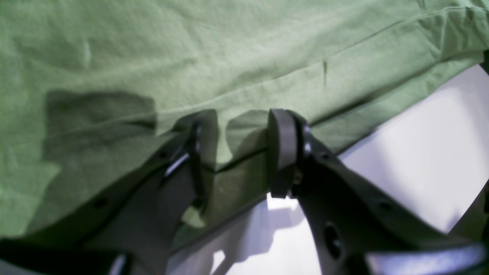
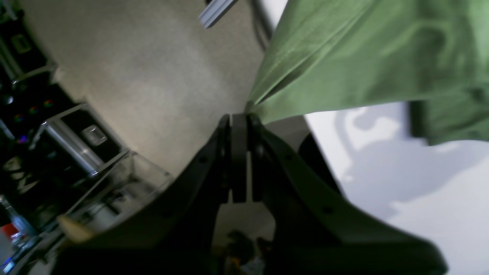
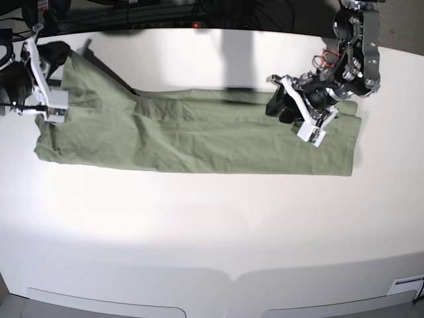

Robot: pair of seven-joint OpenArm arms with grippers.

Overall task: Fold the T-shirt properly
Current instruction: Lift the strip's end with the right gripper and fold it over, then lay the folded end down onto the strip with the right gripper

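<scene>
The sage-green T-shirt (image 3: pixel 199 139) lies on the white table (image 3: pixel 212 232) as a long band folded lengthwise, running left to right. My left gripper (image 3: pixel 278 105) hovers over the band's right part. In the left wrist view the left gripper (image 1: pixel 242 118) stands open, its fingers straddling the hemmed edge of the T-shirt (image 1: pixel 191 57), which lies flat between them. My right gripper (image 3: pixel 61 53) is at the far left back corner. In the right wrist view the right gripper (image 2: pixel 238 118) is shut on a pinched corner of the T-shirt (image 2: pixel 363 57), lifted off the table.
Beyond the table's left edge the right wrist view shows carpeted floor (image 2: pixel 153 76) and a metal rack with equipment (image 2: pixel 68 145). Cables and dark gear (image 3: pixel 165 10) run along the back edge. The table's front edge (image 3: pixel 218 281) is near the bottom.
</scene>
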